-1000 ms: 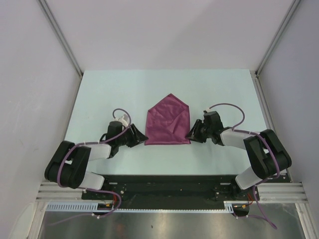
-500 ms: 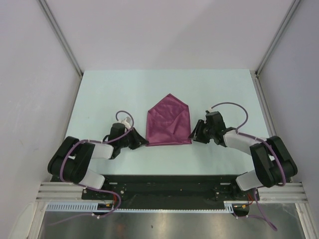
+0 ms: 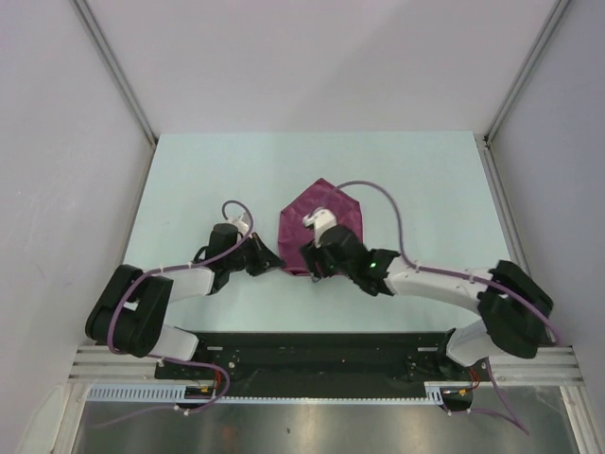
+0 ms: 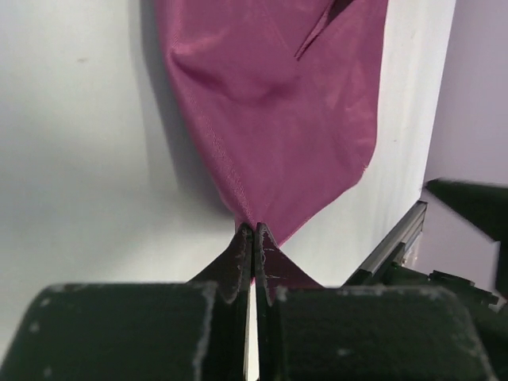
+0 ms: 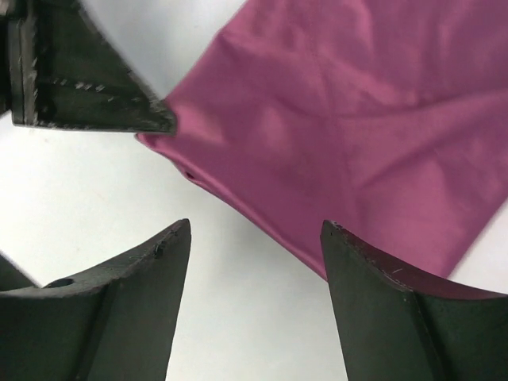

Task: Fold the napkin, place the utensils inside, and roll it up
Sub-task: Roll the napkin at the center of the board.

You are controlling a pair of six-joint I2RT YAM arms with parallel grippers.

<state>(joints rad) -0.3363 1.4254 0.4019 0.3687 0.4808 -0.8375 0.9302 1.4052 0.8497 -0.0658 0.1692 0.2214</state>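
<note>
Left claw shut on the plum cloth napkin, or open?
Shut on it: the left claw has its fingers pressed together, pinching a corner of the thin plum cloth napkin.

The napkin (image 3: 295, 227) is plain plum cloth, folded and lightly creased, with its pointed end toward the far side. It lies mid-scene, its near-left corner gathered to a tip and slightly raised.

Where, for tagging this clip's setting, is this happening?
Probably a robotics lab cell: plain white wall panels and aluminium posts enclose a pale tabletop; black-and-white left arm and right arm work there.
</note>
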